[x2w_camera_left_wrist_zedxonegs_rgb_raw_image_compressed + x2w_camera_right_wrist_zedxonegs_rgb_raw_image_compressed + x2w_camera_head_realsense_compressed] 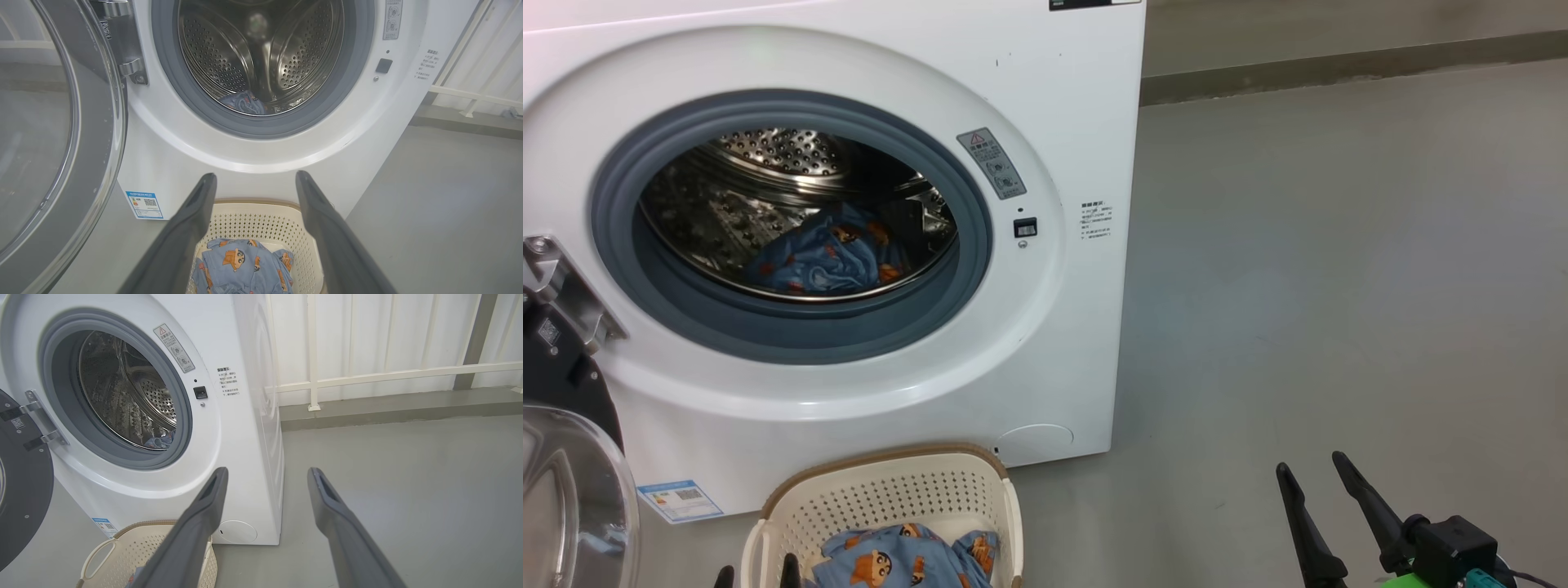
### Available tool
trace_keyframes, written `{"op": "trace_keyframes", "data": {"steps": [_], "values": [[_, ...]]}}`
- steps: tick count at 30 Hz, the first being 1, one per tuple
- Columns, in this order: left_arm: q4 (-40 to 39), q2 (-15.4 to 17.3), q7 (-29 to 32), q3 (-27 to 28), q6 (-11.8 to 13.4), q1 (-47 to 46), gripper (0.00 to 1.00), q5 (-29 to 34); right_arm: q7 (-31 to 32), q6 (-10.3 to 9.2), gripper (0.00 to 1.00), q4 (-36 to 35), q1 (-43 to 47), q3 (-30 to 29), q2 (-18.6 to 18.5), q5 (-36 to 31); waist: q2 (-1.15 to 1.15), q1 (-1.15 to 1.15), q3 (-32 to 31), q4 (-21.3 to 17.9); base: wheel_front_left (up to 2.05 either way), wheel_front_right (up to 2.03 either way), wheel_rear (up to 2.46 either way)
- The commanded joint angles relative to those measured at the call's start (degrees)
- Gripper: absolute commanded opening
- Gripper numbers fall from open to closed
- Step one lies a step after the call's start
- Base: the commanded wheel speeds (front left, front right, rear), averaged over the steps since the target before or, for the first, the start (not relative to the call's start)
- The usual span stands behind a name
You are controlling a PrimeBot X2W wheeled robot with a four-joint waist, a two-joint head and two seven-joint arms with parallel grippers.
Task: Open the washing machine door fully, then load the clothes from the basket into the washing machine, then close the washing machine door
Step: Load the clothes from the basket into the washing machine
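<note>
The washing machine (1045, 122) stands with its door (560, 490) swung wide open to the left. One piece of the blue printed clothes (825, 257) lies in the steel drum. More of the clothes (898, 563) sit in the cream basket (890, 490) on the floor before the machine. My left gripper (756, 572) hovers open just above the basket's near left edge; in the left wrist view its fingers (196, 220) frame the basket (265, 216) and the clothes (245, 265), holding nothing. My right gripper (1310, 461) is open and empty over bare floor to the right.
Grey floor (1339, 286) stretches right of the machine to a low kerb (1339, 69). A white railing (367, 375) stands behind the kerb. The door hinge (564, 286) juts out at the opening's left. The door (53, 143) stands close to the left of my left gripper.
</note>
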Motion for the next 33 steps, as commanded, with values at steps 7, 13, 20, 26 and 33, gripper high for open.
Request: {"op": "trace_keyframes", "data": {"steps": [7,13,20,26,33], "values": [[-1.22,0.54,-0.37,1.26,0.38,-1.55,1.00,0.11,-0.28,0.09,1.00,-1.41,-1.24,1.66,-0.24,0.06,0.00,0.00,0.20,-0.19,0.00,0.00,0.00],[-1.05,0.54,-0.37,1.18,0.37,-1.58,1.00,0.61,-0.28,0.09,1.00,-1.50,-1.21,1.65,-0.12,0.06,0.00,0.00,0.57,-0.46,0.00,0.00,0.00],[0.11,0.54,-0.37,0.00,0.15,-2.81,1.00,1.74,-0.28,0.09,1.00,-1.72,-1.56,1.97,0.23,0.16,0.00,0.00,2.16,-1.19,0.00,0.00,0.00],[3.51,0.54,-0.37,-1.58,-0.03,-5.71,1.00,2.62,-0.28,0.09,1.00,-2.08,-2.35,2.37,0.83,0.40,0.00,0.00,5.80,-2.21,0.00,0.00,0.00],[9.24,0.92,1.06,-2.84,-0.92,-12.41,1.00,2.97,-0.28,0.09,1.00,-2.81,-5.65,3.22,1.42,0.78,0.00,0.00,13.82,-3.71,0.00,0.00,0.00]]}}
